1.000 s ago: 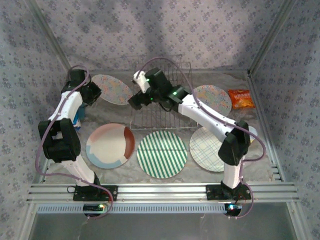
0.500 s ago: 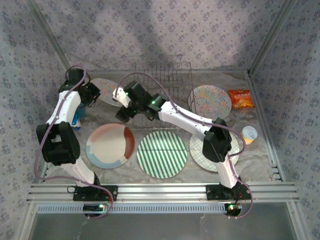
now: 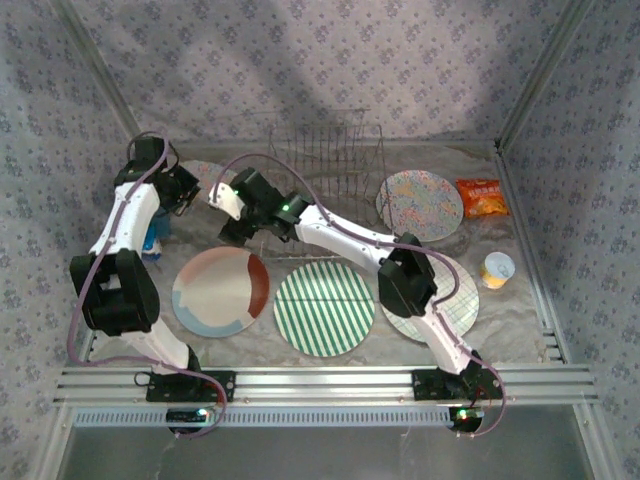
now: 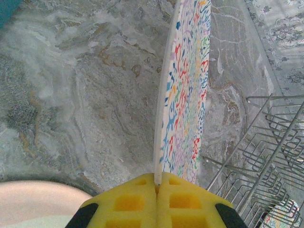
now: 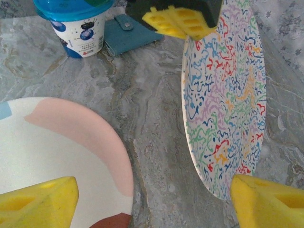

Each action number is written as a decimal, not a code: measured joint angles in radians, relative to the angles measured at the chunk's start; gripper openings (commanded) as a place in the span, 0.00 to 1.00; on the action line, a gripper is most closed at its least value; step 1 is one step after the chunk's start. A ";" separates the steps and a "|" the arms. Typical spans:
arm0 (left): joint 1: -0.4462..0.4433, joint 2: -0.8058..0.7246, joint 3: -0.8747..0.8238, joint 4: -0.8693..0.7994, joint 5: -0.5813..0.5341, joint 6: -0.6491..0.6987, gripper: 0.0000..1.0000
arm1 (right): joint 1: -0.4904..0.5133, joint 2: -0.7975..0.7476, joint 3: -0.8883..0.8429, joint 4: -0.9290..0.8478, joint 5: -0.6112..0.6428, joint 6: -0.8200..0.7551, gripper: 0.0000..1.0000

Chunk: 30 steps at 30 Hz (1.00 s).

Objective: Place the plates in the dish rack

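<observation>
My left gripper [image 4: 157, 184] is shut on the rim of a multicolour floral plate [image 4: 184, 95], holding it tilted up on edge over the table. From above, that gripper [image 3: 186, 192] sits at the back left with the plate [image 3: 208, 177] beside it. My right gripper [image 3: 229, 230] has reached across to the left and stands open [image 5: 152, 204], with the floral plate [image 5: 225, 104] by its right fingertip and the cream, rust-red and blue plate [image 5: 57, 156] under its left one. The wire dish rack [image 3: 328, 165] stands at the back centre, with no plates in it.
Lying flat are the cream plate [image 3: 220, 291], a green-white striped plate [image 3: 323, 308], a plaid plate [image 3: 450, 305] partly under my right arm, and a second floral plate [image 3: 420, 203]. An orange packet [image 3: 480, 197], a cup [image 3: 497, 270], a blue-lidded cup [image 5: 76, 23] and a teal wallet [image 5: 128, 31] lie around.
My right arm has swung left from over the rack to beside the plate that the left gripper holds. The left gripper has tipped that plate more on edge.
</observation>
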 measured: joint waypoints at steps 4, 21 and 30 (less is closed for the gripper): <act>0.000 -0.016 0.000 -0.010 0.004 -0.009 0.00 | 0.000 0.046 0.047 -0.004 0.000 -0.003 0.84; 0.000 -0.074 -0.019 -0.030 0.031 -0.019 0.00 | -0.002 0.144 0.155 -0.005 0.005 -0.041 0.58; 0.000 -0.098 -0.035 -0.031 0.050 -0.034 0.00 | -0.008 0.157 0.203 0.003 0.023 -0.060 0.55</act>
